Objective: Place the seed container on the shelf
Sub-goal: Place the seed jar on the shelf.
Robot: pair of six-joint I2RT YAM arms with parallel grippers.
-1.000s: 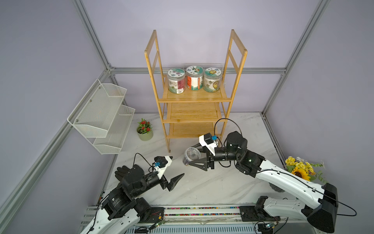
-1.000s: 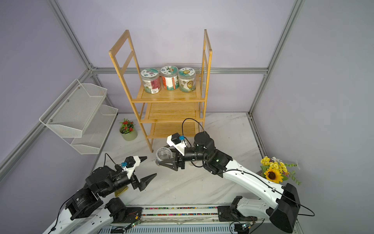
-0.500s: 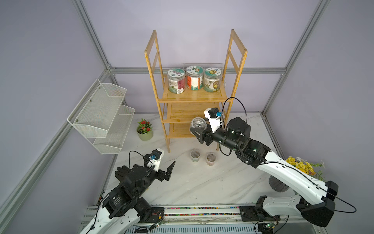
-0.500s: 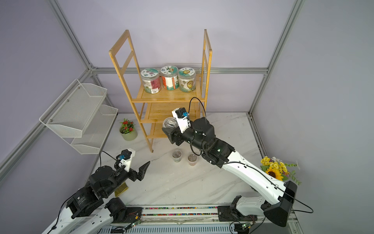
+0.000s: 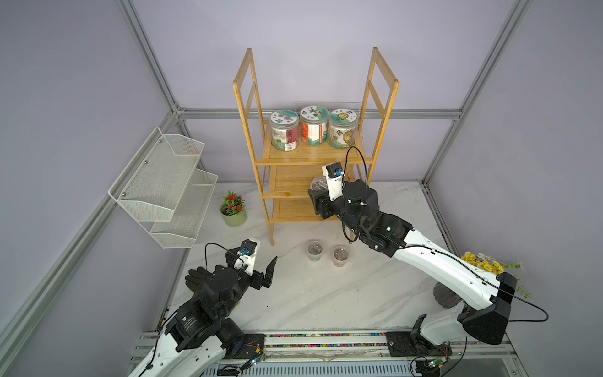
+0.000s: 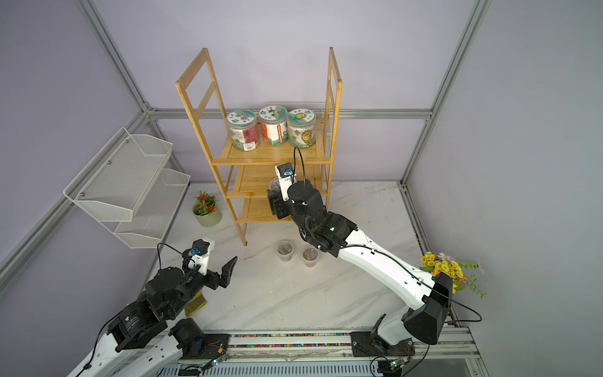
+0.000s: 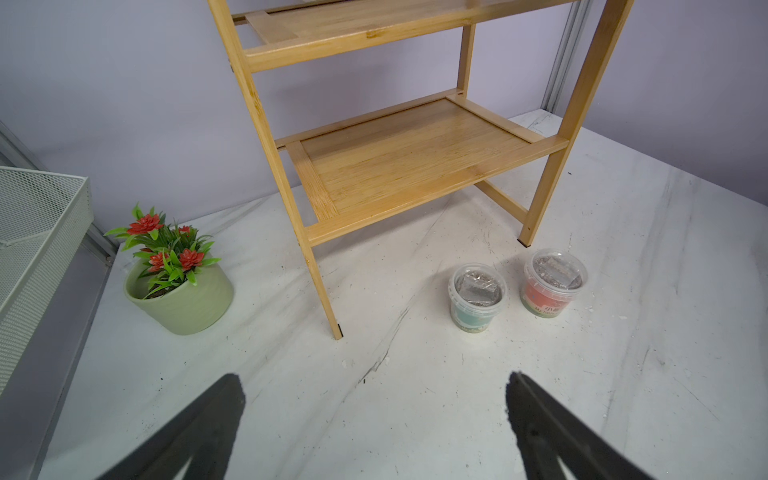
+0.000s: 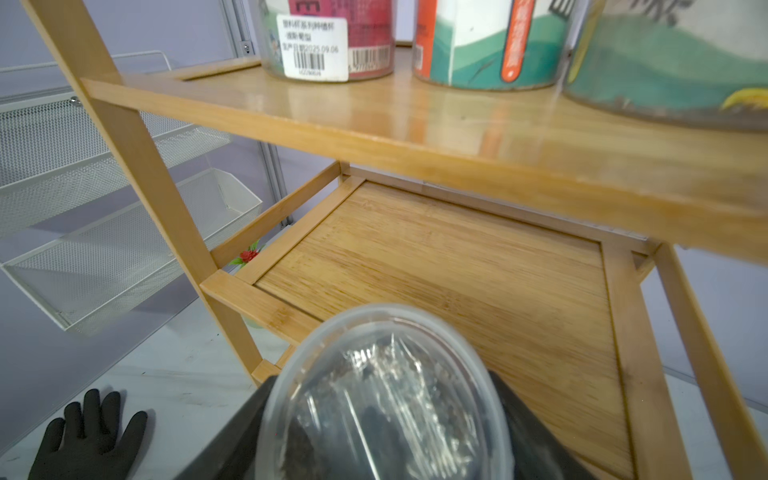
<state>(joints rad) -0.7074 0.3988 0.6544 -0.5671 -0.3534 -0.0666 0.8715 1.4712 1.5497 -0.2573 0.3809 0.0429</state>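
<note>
Our right fingers [image 8: 536, 440] clasp the seed container [image 8: 382, 395] before the shelf's [image 8: 457, 257] middle tier, our left fingers [image 7: 199, 428] gape wide; we should ease it in level.

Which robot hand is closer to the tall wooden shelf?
Right. The right hand, gripping the seed container, is at the middle tier of the shelf. The left hand hangs open above the table, out in front of it.
</note>
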